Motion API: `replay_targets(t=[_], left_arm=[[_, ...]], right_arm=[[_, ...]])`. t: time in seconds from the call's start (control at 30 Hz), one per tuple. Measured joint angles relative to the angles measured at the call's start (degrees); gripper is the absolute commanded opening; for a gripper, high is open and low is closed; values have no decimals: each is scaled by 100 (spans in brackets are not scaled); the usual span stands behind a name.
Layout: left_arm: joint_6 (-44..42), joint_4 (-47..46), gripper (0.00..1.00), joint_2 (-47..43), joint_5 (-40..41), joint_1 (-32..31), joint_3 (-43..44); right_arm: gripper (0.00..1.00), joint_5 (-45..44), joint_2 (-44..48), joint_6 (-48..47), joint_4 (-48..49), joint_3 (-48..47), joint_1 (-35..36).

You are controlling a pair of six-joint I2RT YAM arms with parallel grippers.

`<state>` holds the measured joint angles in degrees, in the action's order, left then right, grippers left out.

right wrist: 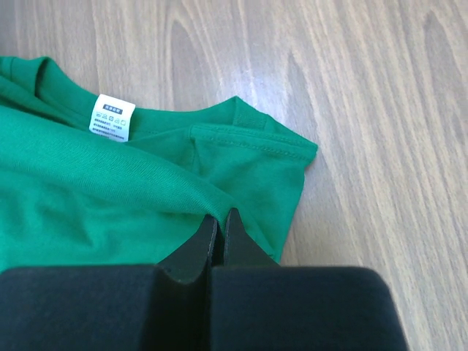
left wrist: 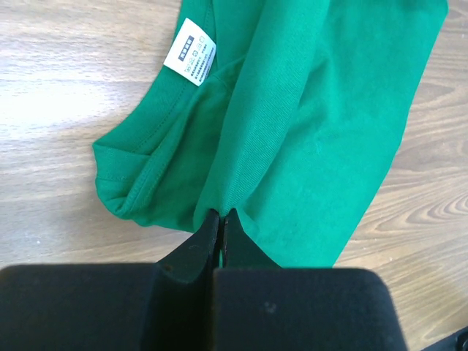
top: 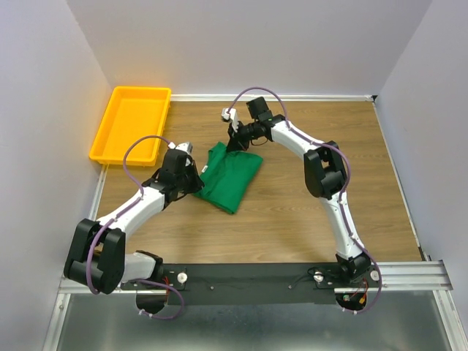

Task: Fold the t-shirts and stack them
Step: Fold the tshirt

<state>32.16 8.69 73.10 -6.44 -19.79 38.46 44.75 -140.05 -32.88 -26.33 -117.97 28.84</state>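
Recording, nearest the bases, left gripper [top: 197, 175] with jaws shut tight on a raised ridge of green t-shirt [top: 234, 179], the cloth leading straight ahead from the tips in its wrist view. Placing the garment at the middle of table [top: 307, 219], partly folded. Noting neck label [left wrist: 190, 61] ahead and left of the left jaws, and likewise ahead and left of the right ones, so collar edge judged to span between the two grips. Recording, farther back, right gripper [top: 235, 142] also closed with no gap, pinching a fold at the garment's far edge. Locating yellow tray [top: 123, 160] at the far left corner, well apart from the cloth. Judging bulk of cloth to lie near-right of the held edge, long axis roughly near to far; coming move judged to be both grippers opening to release that edge
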Motion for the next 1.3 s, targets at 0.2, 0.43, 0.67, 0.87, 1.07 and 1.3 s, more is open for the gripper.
replay_targets(t=[0.2,0.43,0.67,0.87,1.07,1.3], left_arm=[[-9,-48,0,0,0,85,0],[-20,-39,0,-22,0,98,0],[22,63,0,-291,0,98,0],[61,66,0,-363,0,98,-22],[101,85,7,-358,31,98,-81],[627,874,88,-857,901,109,-105]], right_arm=[[1,-59,-4,208,177,-4,11],[4,-83,-22,306,273,-4,24],[6,-129,-98,385,286,-52,52],[11,-149,-107,439,317,-92,74],[38,-170,-107,496,317,-101,90],[80,-968,-140,1314,446,-592,66]])
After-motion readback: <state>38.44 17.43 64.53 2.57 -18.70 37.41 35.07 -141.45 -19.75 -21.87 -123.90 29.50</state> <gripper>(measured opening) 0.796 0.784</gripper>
